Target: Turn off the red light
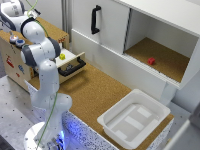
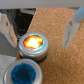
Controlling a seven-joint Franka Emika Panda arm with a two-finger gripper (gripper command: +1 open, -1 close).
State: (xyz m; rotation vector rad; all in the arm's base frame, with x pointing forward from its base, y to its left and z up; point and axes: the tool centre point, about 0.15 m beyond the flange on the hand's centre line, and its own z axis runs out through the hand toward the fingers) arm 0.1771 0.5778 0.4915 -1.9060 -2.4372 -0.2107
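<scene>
The red light is lit and glows orange-red in its round metal ring, on the wooden box, just beside a blue button. The pincer hangs above it, wide open, holding nothing. I judge the approach step is in hand; next it must come down and press the lit cap.

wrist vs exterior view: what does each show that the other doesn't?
Wrist view only: the red light glowing close up, lit orange-red, the open gripper with one finger either side of it, and the blue button close up.

Exterior view only: the white bin, the red block in the open cabinet, the open drawer with a yellow object, the arm itself.

Both: the cork surface.
</scene>
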